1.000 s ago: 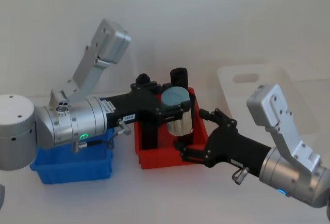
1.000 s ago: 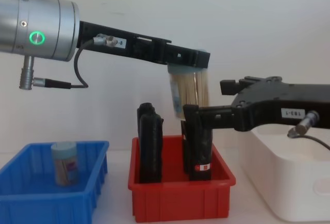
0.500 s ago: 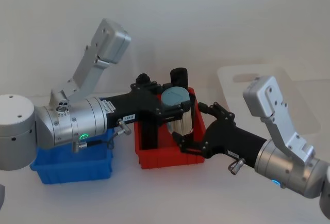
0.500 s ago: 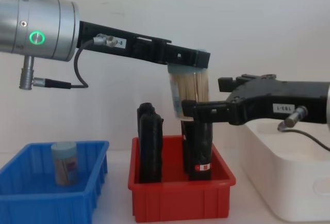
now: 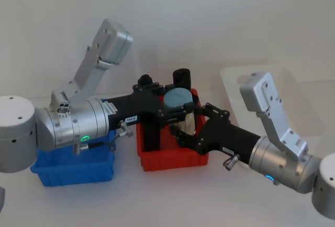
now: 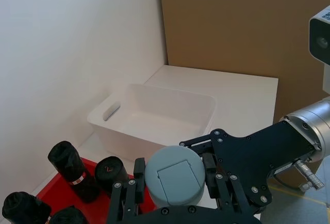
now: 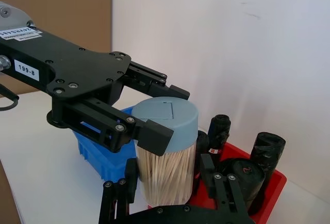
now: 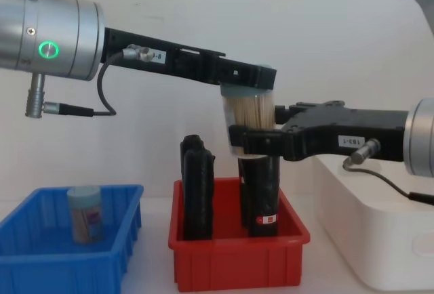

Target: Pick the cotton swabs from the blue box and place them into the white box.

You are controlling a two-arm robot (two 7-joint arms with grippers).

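Since a second ago my right pincer [image 8: 244,139] has slid in from the white box [image 8: 380,240] side and now straddles the lower wall of the cotton swabs tub [image 8: 249,112], fingers spread and, I judge, not yet pressing, while my left pincer [image 8: 247,80] is clenched on the tub's lid end, holding it in the air above the red bin [image 8: 237,260]. If my left lets go before my right closes squarely, the tub may drop among the black rolls [image 8: 196,185]; if both pull at once, the lid may pop and spill the sticks.
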